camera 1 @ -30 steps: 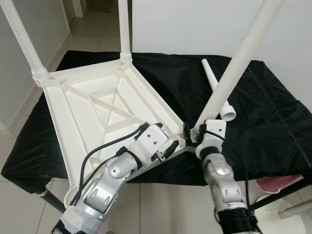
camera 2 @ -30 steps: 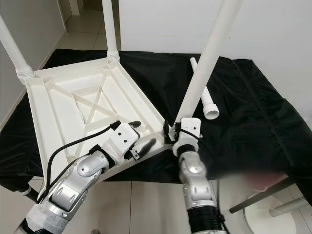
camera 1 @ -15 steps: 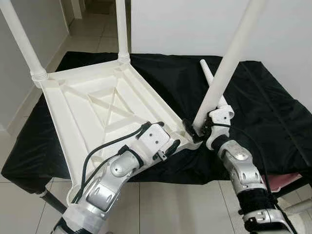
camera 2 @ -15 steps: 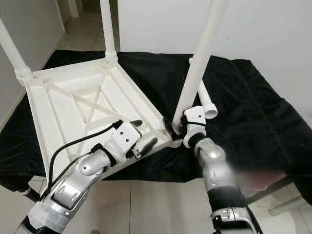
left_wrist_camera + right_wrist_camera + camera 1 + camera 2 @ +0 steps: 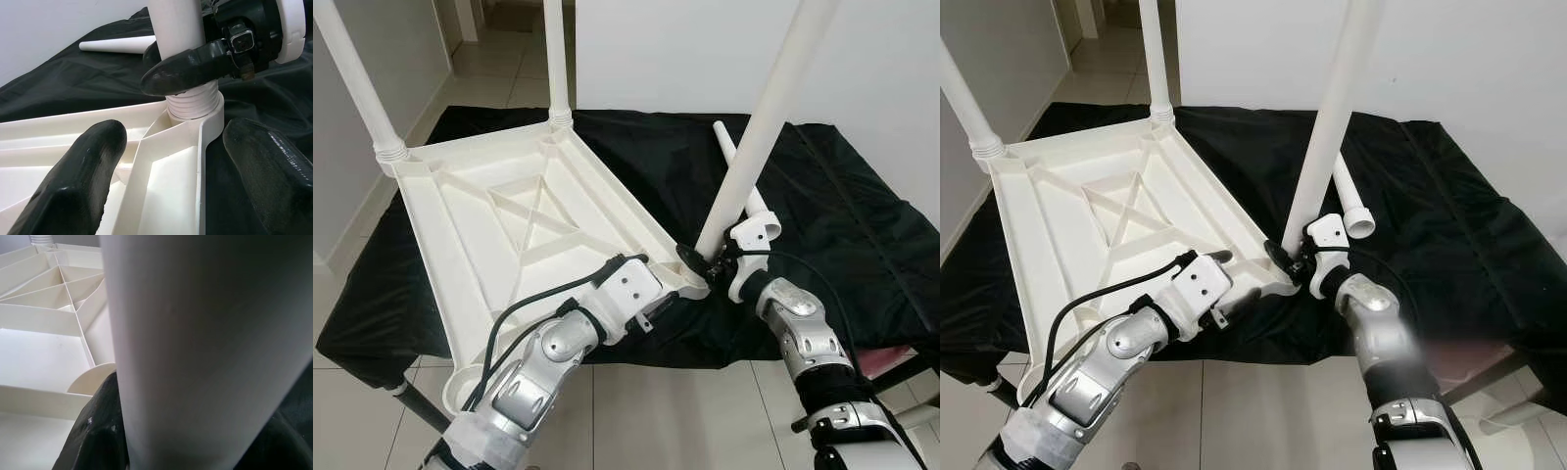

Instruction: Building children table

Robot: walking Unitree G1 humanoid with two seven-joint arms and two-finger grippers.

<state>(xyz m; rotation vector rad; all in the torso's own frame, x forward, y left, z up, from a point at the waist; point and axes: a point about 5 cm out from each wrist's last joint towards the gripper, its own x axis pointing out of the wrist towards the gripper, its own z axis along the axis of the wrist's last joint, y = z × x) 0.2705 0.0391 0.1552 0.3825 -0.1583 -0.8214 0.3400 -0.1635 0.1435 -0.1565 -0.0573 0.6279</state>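
An upside-down white plastic table [image 5: 509, 196] lies on a black cloth. Two white legs [image 5: 357, 78] [image 5: 556, 59] stand in its far corners. My right gripper [image 5: 710, 262] is shut on the lower end of a third leg [image 5: 759, 127], which leans to the right. That leg's threaded end [image 5: 193, 100] sits in the near right corner socket. My left gripper [image 5: 651, 294] is open, its fingers [image 5: 88, 166] astride the table's rim just short of that corner. A loose fourth leg [image 5: 1349, 196] lies on the cloth behind the held one.
The black cloth [image 5: 842, 215] covers a low stand that ends close in front of me. Tiled floor [image 5: 656, 411] lies below, a white wall [image 5: 685, 49] behind, and a hallway to the far left. Something pink [image 5: 891, 357] shows at the lower right.
My right arm has swung out to the right, bringing the leg more upright with its end at the corner socket. My left gripper has shifted slightly along the rim.
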